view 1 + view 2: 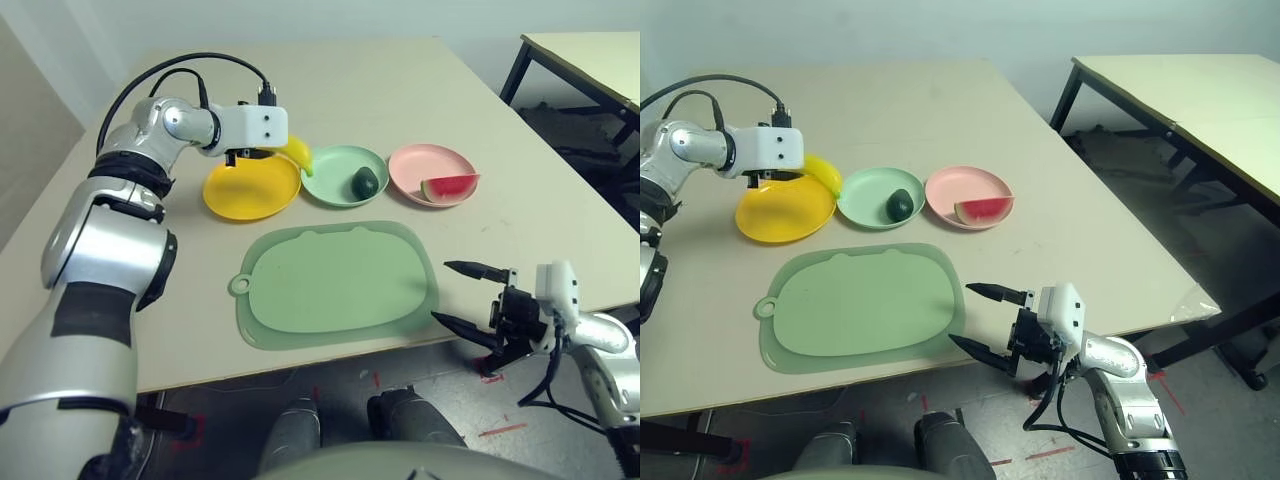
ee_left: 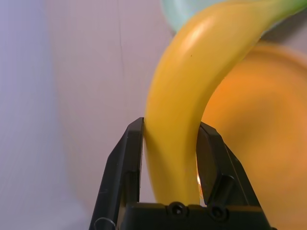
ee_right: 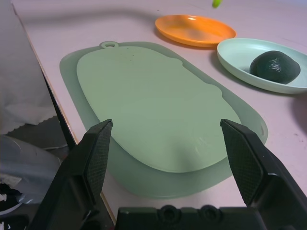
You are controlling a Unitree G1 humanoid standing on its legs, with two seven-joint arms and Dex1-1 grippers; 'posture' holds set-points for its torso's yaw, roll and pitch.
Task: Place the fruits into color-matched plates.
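Here's the pale bench [image 1: 540, 225], the biggest thing in play, with another table [image 1: 1230, 95] off at two o'clock. Centre stage, near the front edge, lies the green mat [image 1: 338, 285], ring tab at nine; call that mat the middle of our clock, twelve pointing away from the robot. Three plates line up beyond it: yellow plate [image 1: 250, 195] at eleven, mint plate [image 1: 335, 165] at twelve, pink plate [image 1: 425, 160] at one. Out at three, the right hand [image 1: 440, 290] stands wide open, nothing between its fingers! Up at eleven, the left hand [image 2: 172, 121] is closed on the banana [image 2: 180, 105], a finger on either side, and has it raised by the yellow plate's one-o'clock rim, green tip towards the mint plate. The watermelon wedge [image 1: 450, 188] sits in the pink plate, round at four o'clock, and the little avocado [image 1: 365, 183] lies in the mint plate, also towards four!
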